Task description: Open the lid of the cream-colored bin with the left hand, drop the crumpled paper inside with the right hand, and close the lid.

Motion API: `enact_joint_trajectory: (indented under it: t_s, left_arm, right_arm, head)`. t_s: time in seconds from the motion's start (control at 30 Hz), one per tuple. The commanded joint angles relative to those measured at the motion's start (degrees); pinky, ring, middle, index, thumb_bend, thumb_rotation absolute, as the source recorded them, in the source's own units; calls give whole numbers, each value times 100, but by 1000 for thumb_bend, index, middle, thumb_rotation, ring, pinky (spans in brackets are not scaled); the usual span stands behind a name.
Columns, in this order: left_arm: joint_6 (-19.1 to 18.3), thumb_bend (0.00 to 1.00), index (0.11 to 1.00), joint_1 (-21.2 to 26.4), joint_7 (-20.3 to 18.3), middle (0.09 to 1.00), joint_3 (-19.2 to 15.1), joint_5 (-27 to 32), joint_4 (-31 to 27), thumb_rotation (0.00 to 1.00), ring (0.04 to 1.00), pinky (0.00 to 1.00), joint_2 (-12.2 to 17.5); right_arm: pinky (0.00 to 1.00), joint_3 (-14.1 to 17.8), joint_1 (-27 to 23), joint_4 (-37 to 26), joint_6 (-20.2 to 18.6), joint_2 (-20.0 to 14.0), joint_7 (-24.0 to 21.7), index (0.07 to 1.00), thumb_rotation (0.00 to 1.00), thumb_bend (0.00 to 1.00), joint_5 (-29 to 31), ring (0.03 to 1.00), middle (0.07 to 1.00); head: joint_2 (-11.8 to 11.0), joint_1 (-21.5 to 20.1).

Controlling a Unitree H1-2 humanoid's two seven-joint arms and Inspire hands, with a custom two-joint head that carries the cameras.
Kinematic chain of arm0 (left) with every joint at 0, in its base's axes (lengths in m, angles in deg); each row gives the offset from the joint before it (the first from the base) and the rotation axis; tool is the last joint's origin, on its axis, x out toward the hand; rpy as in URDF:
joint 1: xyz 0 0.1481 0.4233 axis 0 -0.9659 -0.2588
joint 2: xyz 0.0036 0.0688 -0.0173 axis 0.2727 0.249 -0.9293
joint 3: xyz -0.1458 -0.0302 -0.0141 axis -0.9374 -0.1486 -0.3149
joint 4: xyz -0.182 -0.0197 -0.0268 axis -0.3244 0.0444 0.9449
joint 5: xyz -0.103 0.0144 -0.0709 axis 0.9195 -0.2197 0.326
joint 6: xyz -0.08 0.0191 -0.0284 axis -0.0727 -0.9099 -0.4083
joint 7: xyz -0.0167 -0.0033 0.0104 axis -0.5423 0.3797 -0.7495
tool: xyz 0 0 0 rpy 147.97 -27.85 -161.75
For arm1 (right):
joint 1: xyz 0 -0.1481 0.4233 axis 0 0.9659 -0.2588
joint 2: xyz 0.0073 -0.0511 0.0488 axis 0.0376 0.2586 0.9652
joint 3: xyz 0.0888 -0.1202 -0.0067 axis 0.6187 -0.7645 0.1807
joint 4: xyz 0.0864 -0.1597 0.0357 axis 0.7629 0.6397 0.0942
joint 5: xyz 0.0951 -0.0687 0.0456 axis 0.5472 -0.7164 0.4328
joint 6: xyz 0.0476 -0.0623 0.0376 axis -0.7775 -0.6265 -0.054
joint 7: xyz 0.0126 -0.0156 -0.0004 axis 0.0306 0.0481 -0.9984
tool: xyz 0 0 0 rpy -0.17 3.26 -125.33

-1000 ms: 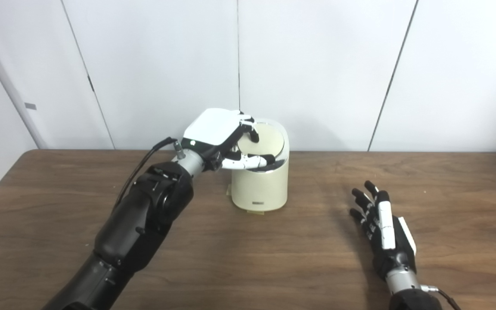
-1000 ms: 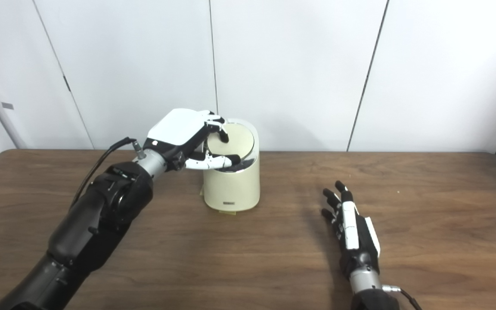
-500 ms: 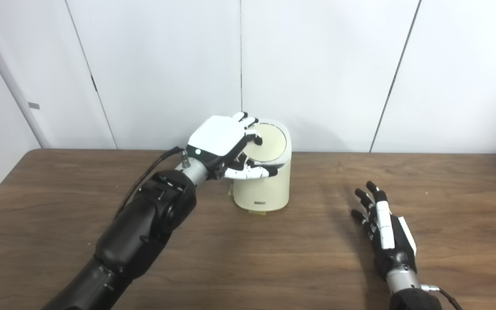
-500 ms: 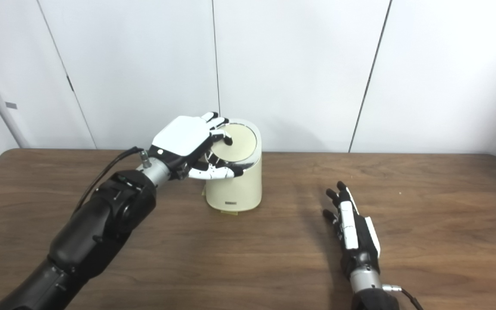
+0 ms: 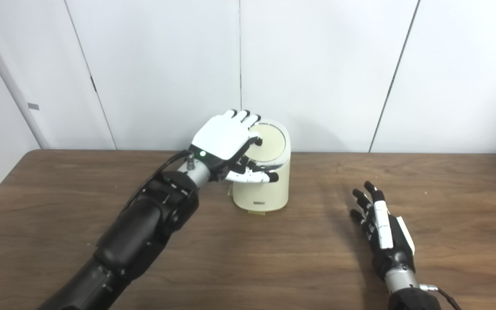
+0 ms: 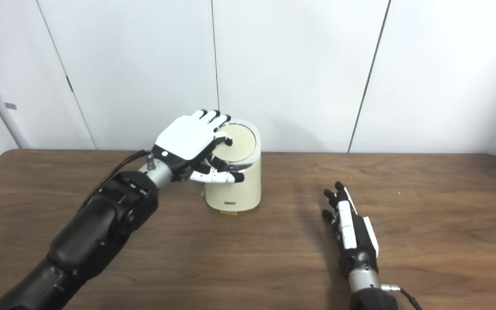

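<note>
Left eye view | lid (image 5: 268, 141) now down flat on bin (image 5: 261, 189) near table's far edge | left hand (image 5: 223, 137) fingers spreading, one fingertip touching lid | right hand (image 5: 381, 226) open, empty | closing looks done.

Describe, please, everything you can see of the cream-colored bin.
The cream-colored bin is a small round canister, seemingly smooth plastic, upright at the table's far middle. Its disc lid lies shut inside a shiny ring. A small dark label marks the front base. The left hand rests fingers on the lid, thumb along the rim.

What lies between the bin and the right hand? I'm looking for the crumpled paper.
Only bare table between bin and right hand, in both eye views.
</note>
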Motion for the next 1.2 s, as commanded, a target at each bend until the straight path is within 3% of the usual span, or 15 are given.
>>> enact_joint_trajectory:
  t_s: [0.0, 0.23, 0.33, 0.43, 0.63, 0.73, 0.87, 0.9, 1.0, 1.07, 1.17]
  left_arm:
    - [-89, 591, 862, -235, -109, 948, -311, 598, -213, 844, 977, 904, -40]
    - [-563, 566, 987, -1333, 256, 990, -1944, 2619, -1208, 758, 977, 853, -464]
    - [-448, 563, 999, -1754, 507, 999, -2546, 3407, -1387, 755, 998, 928, -589]
    - [-210, 545, 1000, -2103, 812, 1000, -2916, 3757, -1396, 811, 1000, 981, -570]
    - [-67, 534, 1000, -2692, 1269, 1000, -3309, 4268, -1282, 879, 1000, 1000, -640]
    - [-179, 529, 1000, -2967, 1394, 1000, -3406, 4492, -1288, 894, 1000, 1000, -749]
    - [-356, 527, 1000, -3239, 1346, 1000, -3561, 5314, -1210, 883, 1000, 1000, -1012]
    - [-302, 505, 1000, -3289, 1274, 1000, -3620, 5664, -1137, 910, 1000, 1000, -1099]
    - [-217, 443, 1000, -3392, 1156, 1000, -3762, 6536, -981, 858, 1000, 1000, -1327]
    - [-245, 444, 1000, -3446, 1147, 1000, -3770, 6788, -935, 852, 1000, 1000, -1406]
    - [-258, 451, 1000, -3524, 1183, 1000, -3735, 6960, -859, 934, 1000, 1000, -1509]
  right_arm:
    - [999, -25, -127, -159, 28, 30, -4, 973, 958, 659, 1, 967, 911]
    - [1000, -113, -126, -205, -103, -28, -47, 955, 976, 652, -57, 988, 923]
    - [1000, -135, -143, -195, -119, -56, -44, 948, 976, 640, -92, 978, 925]
    - [1000, -127, -163, -175, -128, -81, -49, 944, 975, 630, -93, 970, 924]
    - [994, -98, -195, -118, -131, -109, -82, 947, 961, 637, -35, 971, 927]
    - [995, -87, -185, -148, -164, -108, -93, 951, 952, 645, 8, 969, 928]
    - [1000, -72, -152, -170, -109, -104, -117, 949, 941, 637, 92, 971, 932]
    - [1000, -91, -141, -169, -62, -125, -132, 945, 938, 634, 75, 969, 930]
    - [998, -154, -106, -208, 17, -185, -145, 941, 953, 637, -33, 965, 923]
    - [995, -179, -78, -244, 69, -202, -136, 939, 956, 637, -90, 963, 919]
    - [959, -257, -31, -241, 321, -258, -109, 938, 965, 621, -277, 943, 915]
  head:
    - [-9, -27]
    - [-31, -36]
    - [-37, -7]
    - [-42, 19]
    - [-54, 49]
    - [-42, 83]
    - [-11, 98]
    - [3, 98]
    - [34, 86]
    - [60, 64]
    - [89, 37]
